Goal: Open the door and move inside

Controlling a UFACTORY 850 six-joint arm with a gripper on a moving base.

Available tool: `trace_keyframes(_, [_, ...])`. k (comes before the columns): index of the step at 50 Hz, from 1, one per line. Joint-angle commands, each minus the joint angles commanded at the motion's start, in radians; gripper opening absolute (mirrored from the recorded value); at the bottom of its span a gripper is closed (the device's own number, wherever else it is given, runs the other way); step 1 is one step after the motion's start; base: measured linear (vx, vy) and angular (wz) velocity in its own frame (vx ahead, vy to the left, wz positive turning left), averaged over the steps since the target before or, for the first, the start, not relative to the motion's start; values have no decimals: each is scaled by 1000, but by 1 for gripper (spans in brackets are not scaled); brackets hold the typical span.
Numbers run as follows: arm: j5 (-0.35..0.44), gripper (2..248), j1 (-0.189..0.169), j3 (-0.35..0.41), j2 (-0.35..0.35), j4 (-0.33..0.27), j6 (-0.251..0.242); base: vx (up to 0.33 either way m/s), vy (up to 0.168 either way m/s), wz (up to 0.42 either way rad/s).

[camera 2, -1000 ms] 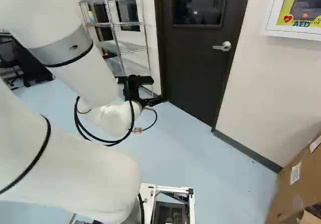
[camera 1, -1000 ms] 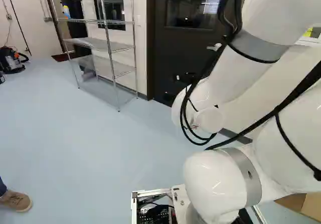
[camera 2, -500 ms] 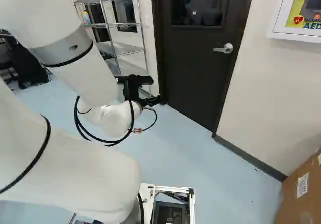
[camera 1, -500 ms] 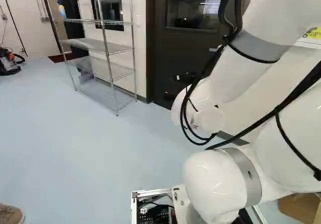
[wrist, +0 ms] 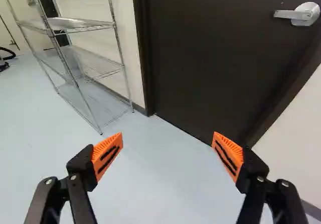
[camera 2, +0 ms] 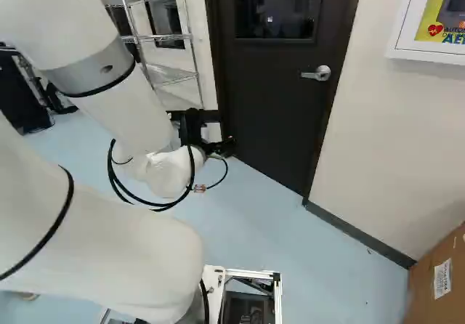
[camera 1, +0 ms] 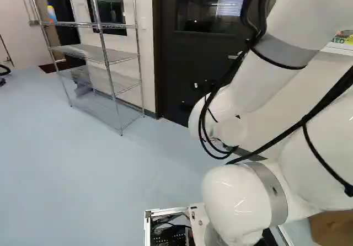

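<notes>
Dark brown, the door (camera 1: 182, 64) stands shut beyond your arm (camera 1: 259, 83) in the left base view. In the right base view, your gripper (camera 2: 224, 147) hangs before it. In the wrist view, its 2 orange-padded fingers stand spread; the handle (wrist: 301, 15) is well ahead.

bright indoor light, small glints on the white arm (camera 1: 238, 197), pale streaks reflected in the door window (camera 1: 207, 15)

The door (wrist: 200, 58) is dark brown, its handle (wrist: 304, 15) silver, the floor (wrist: 155, 184) pale blue, the pads (wrist: 230, 152) orange with two black stripes.
</notes>
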Motion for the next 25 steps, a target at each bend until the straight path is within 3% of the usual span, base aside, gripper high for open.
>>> trace_keyframes(25, [0,247,0,0,0,0,0,198,7,-271])
